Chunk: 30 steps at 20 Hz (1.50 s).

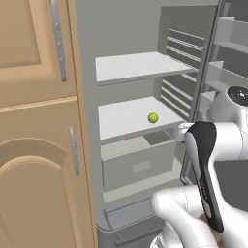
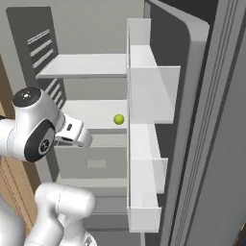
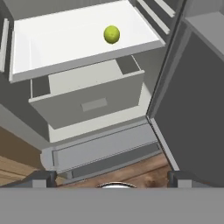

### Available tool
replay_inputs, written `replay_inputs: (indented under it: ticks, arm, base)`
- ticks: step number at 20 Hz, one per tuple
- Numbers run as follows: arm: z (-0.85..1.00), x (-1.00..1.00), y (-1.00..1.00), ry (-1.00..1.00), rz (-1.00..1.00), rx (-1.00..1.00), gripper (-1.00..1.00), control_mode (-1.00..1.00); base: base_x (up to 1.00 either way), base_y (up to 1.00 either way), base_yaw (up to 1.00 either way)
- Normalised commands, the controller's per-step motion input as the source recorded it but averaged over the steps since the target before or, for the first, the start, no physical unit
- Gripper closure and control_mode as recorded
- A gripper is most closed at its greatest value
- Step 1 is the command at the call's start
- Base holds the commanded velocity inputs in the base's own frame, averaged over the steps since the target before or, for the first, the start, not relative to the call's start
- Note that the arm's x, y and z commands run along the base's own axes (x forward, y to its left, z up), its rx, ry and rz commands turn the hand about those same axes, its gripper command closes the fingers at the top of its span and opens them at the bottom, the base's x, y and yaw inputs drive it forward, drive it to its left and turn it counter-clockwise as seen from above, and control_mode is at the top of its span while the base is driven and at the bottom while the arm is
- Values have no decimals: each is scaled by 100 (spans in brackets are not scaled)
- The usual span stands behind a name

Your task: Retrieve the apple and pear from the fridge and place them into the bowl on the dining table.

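The fridge (image 1: 86,58) stands open in front of me. One small round yellow-green fruit (image 1: 153,117) (image 2: 118,119) (image 3: 112,34) lies on the lower white shelf (image 1: 123,118), near its right front corner; I cannot tell whether it is the apple or the pear. Below that shelf the grey drawer (image 3: 89,103) is pulled partly out. My gripper (image 3: 113,180) is open and holds nothing, hanging in front of the fridge at about the height of the lower shelf, short of the fruit. The bowl and the dining table are out of view.
A tan wooden cabinet (image 1: 34,145) with arched panels stands close on the fridge's left. The open fridge door (image 2: 192,96), with white door bins (image 2: 144,101), juts out on the right. The upper shelf (image 1: 135,65) is bare. Wooden floor (image 3: 144,175) lies below.
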Motion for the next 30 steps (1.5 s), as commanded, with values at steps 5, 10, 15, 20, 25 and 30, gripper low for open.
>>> replay_inputs:
  ticks: [5, 10, 15, 20, 25, 30]
  arm:
    - [0, 0, 0, 0, 0, 0, -100, 100]
    - [0, 0, 0, 0, 0, 0, -100, 100]
    - [0, 0, 0, 0, 0, 0, -100, 100]
    - [0, 2, 0, 0, 0, 0, -100, -100]
    - [-12, 19, 0, -1, 0, 0, -100, -100]
    - [-26, 20, 0, -6, 0, -1, -100, -100]
  base:
    - [39, 0, 0]
    - [29, 0, 0]
    - [1, 0, 0]
    - [0, 0, 0]
    - [0, 0, 0]
    - [0, 0, 0]
